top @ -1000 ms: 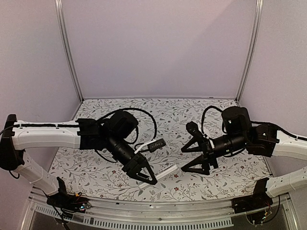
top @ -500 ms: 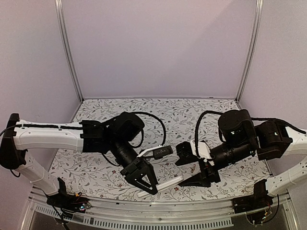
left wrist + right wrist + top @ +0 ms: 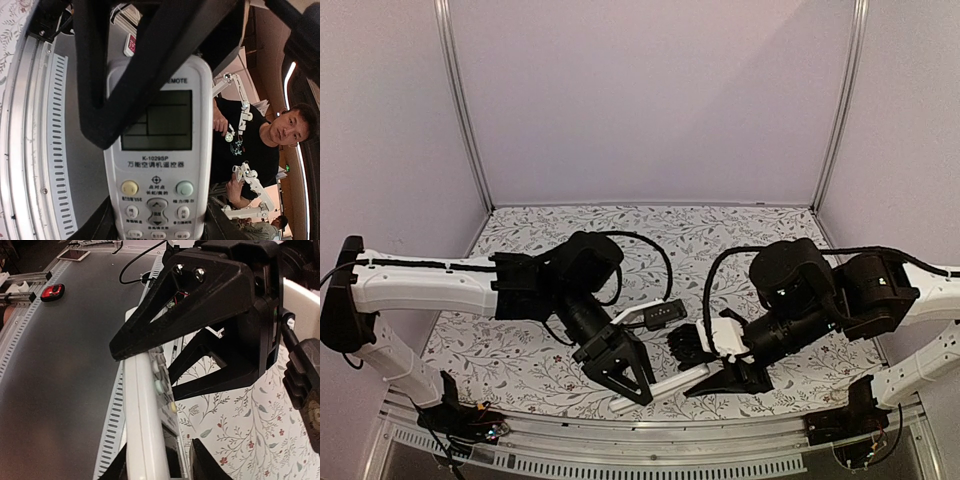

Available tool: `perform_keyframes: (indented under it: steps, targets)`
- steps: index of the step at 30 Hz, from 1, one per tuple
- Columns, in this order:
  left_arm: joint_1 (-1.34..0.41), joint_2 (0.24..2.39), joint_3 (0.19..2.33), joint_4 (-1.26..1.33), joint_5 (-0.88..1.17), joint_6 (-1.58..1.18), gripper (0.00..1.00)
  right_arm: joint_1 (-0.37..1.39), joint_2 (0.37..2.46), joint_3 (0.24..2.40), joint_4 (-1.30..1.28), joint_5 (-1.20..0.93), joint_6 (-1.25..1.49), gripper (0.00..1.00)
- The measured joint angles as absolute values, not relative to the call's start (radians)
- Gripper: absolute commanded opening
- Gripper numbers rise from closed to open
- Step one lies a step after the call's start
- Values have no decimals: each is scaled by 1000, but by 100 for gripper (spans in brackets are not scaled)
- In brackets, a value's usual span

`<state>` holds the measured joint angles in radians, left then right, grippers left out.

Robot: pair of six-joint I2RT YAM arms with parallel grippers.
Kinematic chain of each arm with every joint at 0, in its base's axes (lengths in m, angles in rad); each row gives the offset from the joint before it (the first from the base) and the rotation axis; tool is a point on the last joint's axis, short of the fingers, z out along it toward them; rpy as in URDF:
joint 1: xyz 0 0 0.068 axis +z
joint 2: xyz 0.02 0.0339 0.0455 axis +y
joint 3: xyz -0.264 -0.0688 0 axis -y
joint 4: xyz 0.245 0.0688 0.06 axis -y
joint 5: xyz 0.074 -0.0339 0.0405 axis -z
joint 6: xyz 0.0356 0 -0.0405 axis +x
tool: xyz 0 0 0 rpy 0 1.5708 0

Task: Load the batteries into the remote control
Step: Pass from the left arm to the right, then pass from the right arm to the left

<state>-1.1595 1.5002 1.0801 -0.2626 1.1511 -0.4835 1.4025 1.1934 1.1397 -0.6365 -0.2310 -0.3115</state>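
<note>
The remote control (image 3: 665, 384) is a white handset held off the flowered cloth near the front edge. My left gripper (image 3: 625, 372) is shut on its button end, fingers (image 3: 102, 227) pressing both long sides of the remote control (image 3: 157, 165). My right gripper (image 3: 718, 376) straddles the screen end. In the right wrist view one finger lies against the back of the remote control (image 3: 142, 415), while the other finger (image 3: 201, 462) stands a small gap off its face, so the right gripper (image 3: 160, 466) is open. The batteries are out of view.
The flowered cloth (image 3: 770, 230) covers the table, with a slotted metal rail (image 3: 620, 458) along its front edge. Beyond the rail lies a grey surface with a small red object (image 3: 52, 291). Both forearms crowd the front middle of the table.
My right arm has swung left and down to the remote's free end, and its jaws have narrowed around it. My left arm has carried the remote slightly forward and higher.
</note>
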Motion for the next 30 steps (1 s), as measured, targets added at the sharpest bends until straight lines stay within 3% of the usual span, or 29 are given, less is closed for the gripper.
perform_keyframes:
  steps: [6, 9, 12, 15, 21, 26, 30]
  targets:
    - [-1162, 1514, 1080, -243, 1213, -506, 35, 1417, 1196, 1151, -645, -242, -361, 12]
    - [-1163, 1514, 1080, -237, 1219, -506, 55, 1418, 1196, 1153, -646, -245, -364, 6]
    - [-1162, 1514, 1080, -236, 1208, -500, 85, 1418, 1196, 1153, -648, -247, -355, 2]
    - [-1145, 1498, 1075, -237, 1129, -498, 98, 1414, 1194, 1153, -657, -244, -337, 0]
    - [-1086, 1331, 1048, -278, 931, -447, 100, 1380, 1183, 1151, -681, -252, -277, 0]
    - [-1072, 1128, 993, -267, 720, -382, 94, 1234, 1177, 1114, -672, -327, -197, 0]
    - [-1076, 1102, 929, -270, 591, -321, 92, 1137, 1178, 1095, -666, -409, -125, 0]
